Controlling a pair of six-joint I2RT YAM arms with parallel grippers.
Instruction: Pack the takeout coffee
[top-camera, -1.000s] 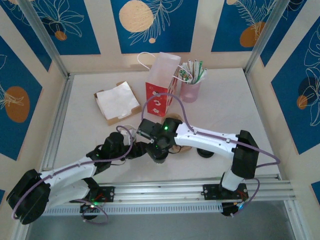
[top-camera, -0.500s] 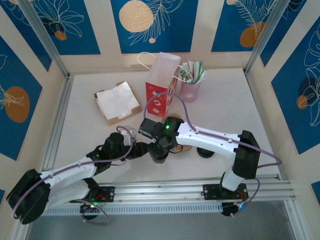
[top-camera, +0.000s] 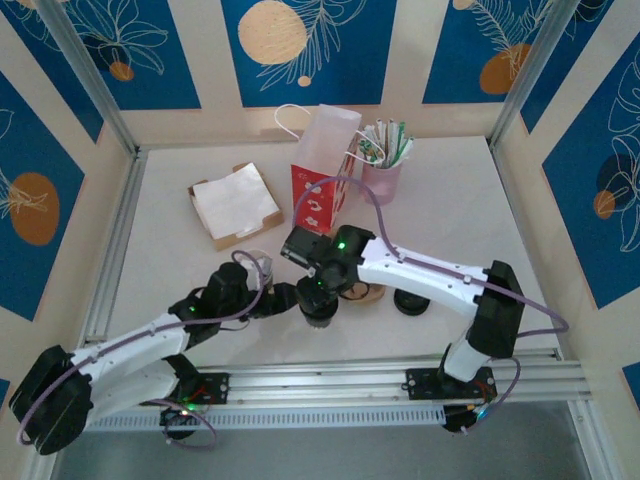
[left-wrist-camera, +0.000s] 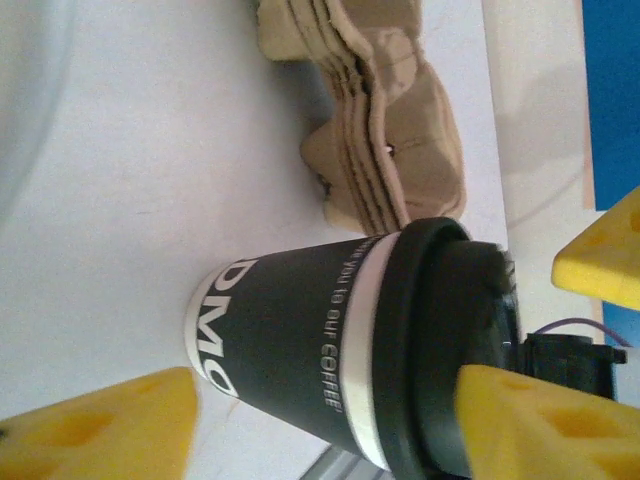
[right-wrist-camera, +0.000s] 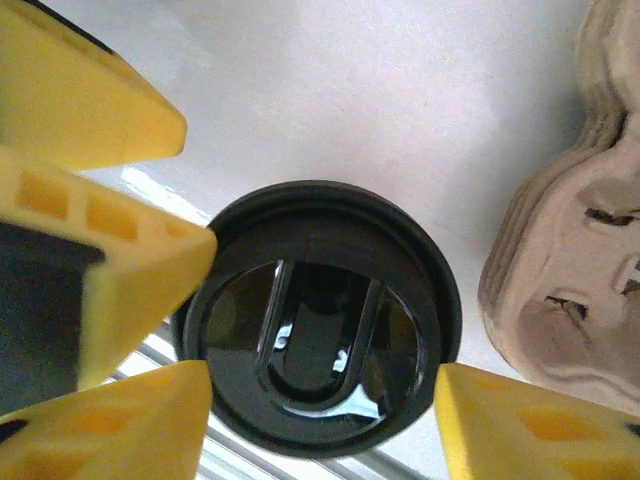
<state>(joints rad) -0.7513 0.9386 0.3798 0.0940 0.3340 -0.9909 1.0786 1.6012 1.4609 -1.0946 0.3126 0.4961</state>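
Left claw (left-wrist-camera: 328, 385): you are seeing its jaws standing wider than a second ago, open and gripping nothing.
Right claw (right-wrist-camera: 320, 375): its jaws are widening too, flanking the lid (right-wrist-camera: 320, 320); you cannot tell whether they are touching it.
Cup (left-wrist-camera: 290, 340): it is standing lidded under the right claw, just ahead of the left claw.
Meaning: capping is looking finished; the bag (top-camera: 322, 170), well beyond both claws, is waiting.
Hidden: from above, the right wrist is covering most of the cup.
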